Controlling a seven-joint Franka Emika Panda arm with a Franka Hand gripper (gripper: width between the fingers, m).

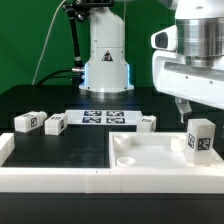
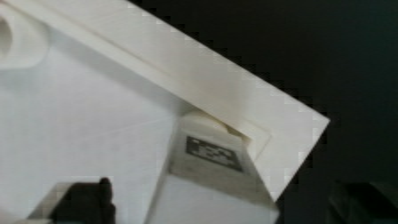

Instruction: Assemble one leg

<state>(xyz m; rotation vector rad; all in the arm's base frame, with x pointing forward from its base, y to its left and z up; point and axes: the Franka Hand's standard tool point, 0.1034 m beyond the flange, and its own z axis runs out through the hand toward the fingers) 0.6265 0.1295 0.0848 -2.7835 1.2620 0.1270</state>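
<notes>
The leg (image 1: 201, 140) stands upright, long axis vertical, at a corner of the white tray-shaped top (image 1: 140, 160), just below the claw (image 1: 183, 104) and a little off to one side. The wrist view shows the claw's fingers (image 2: 80, 200) wide apart and empty. The leg lies ahead, between their lines, so the approach looks to be mostly downward.
</notes>
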